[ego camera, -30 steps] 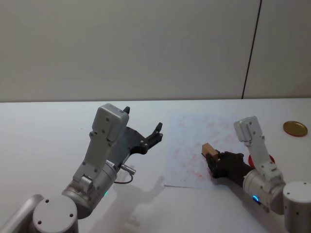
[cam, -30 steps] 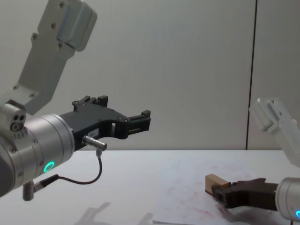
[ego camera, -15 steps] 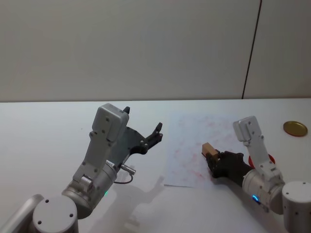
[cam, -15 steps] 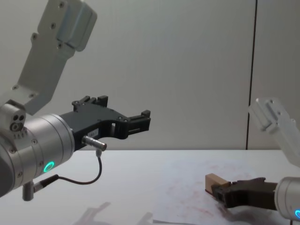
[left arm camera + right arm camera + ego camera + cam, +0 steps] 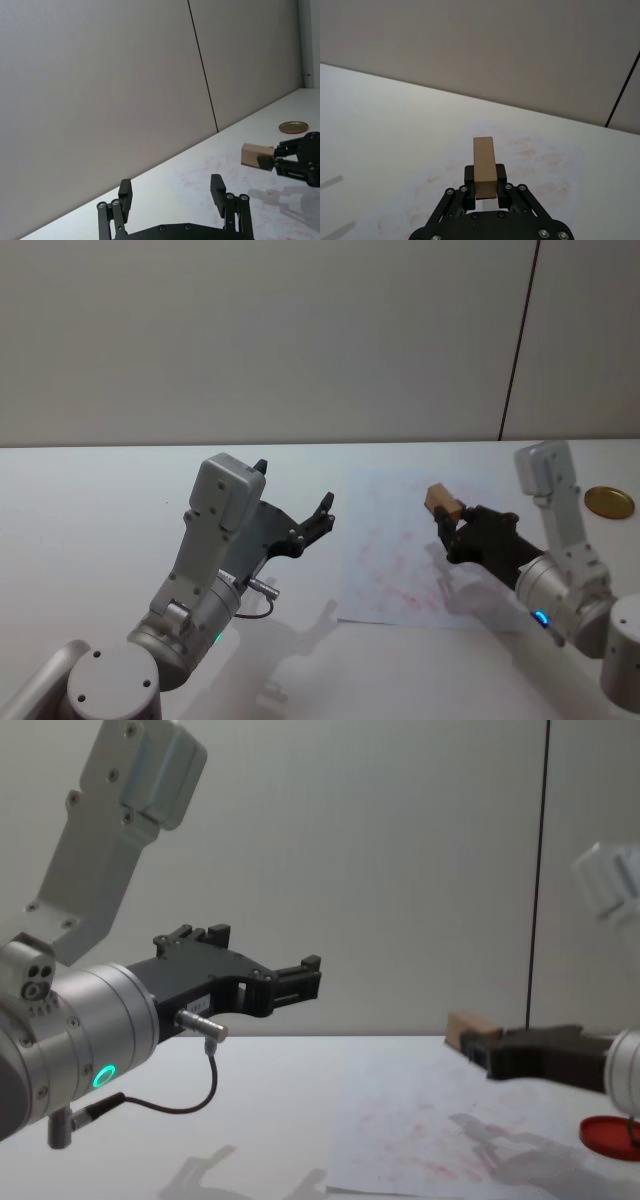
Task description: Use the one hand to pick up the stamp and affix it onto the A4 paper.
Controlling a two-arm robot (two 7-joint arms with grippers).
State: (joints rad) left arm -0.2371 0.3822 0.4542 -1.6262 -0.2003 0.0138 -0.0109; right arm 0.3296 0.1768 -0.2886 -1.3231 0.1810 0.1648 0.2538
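Right gripper point(image 5: 447, 525): out over the right side of the table, reaching forward from the robot's right, black fingers clamped hard on the wooden block.
Stamp point(image 5: 440, 502): there it is, a light tan block pinched at its near end between the two fingers, the rest poking out past the fingertips.
Stamp height: up in the air. From the chest camera there is clear space between the block and the sheet below.
Stamp position: over the right half of the A4 paper point(image 5: 390, 550), toward its far edge.
A4 paper state: lying flat on the white table point(image 5: 90, 510), mottled all over with faint red smudges. The arm's grey shadow falls across its right part.
Left gripper point(image 5: 294, 487): held up above the table to the left of the sheet, fingers spread wide with nothing between them, a green ring light glowing on its wrist.
Ink pad point(image 5: 610, 1135): red, round and flat on the table at the right, beside the paper and under the right wrist.
Gold lid point(image 5: 608, 503): a round disc far out at the right, well apart from the sheet.
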